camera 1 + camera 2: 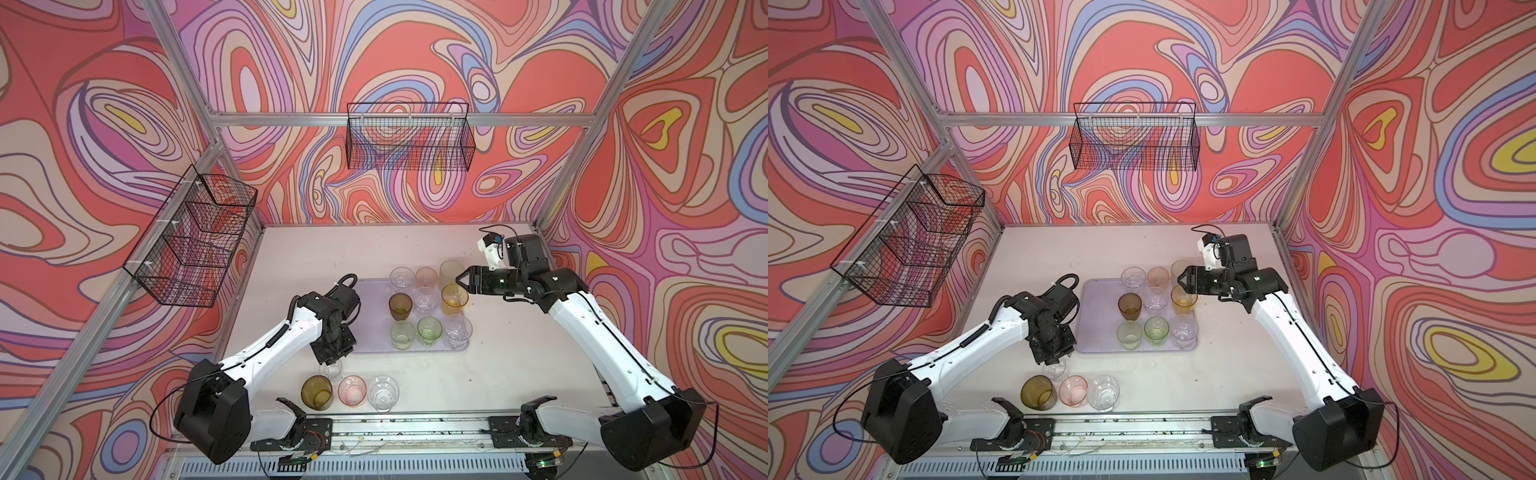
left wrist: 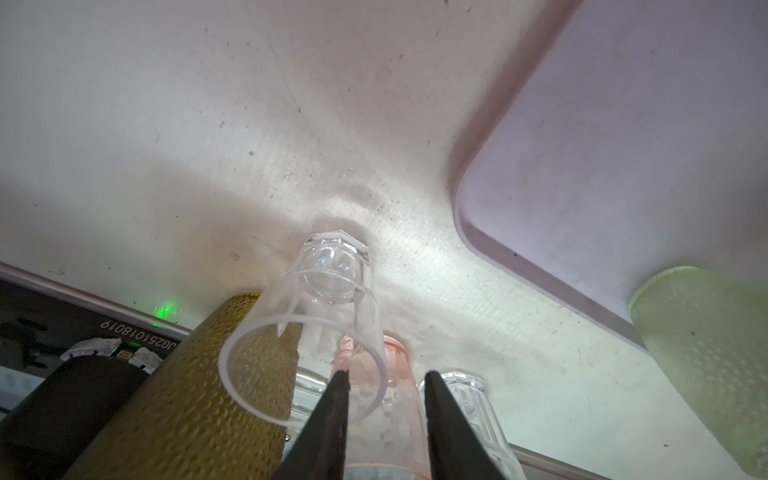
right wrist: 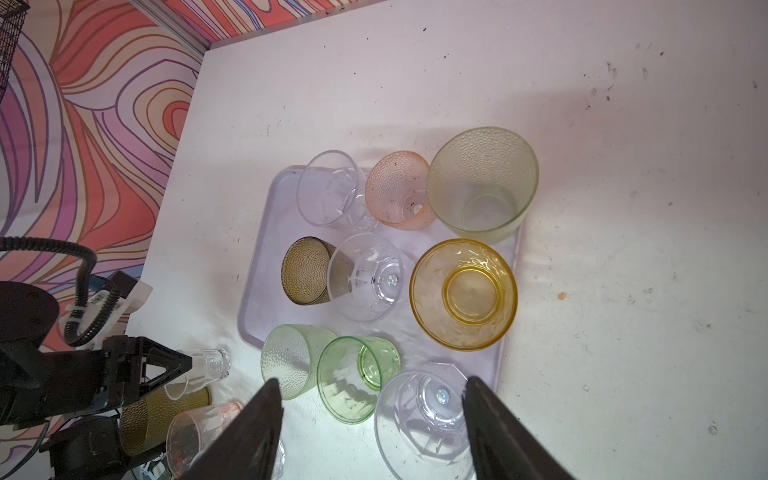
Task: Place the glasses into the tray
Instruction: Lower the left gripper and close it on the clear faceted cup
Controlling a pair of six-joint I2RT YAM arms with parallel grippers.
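Tray (image 1: 1098,322), pale lilac: nine glasses (image 1: 1156,330) upright on its right part, three rows. Off the tray's near edge, a row: olive-brown glass (image 1: 1038,392), pink glass (image 1: 1073,390), clear glass (image 1: 1104,392). Small clear glass (image 1: 1056,370) between that row and the tray.

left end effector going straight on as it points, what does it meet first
The small clear glass: the left end effector seems to straddle one side of its rim, so likely that wall first, though depth is unclear.
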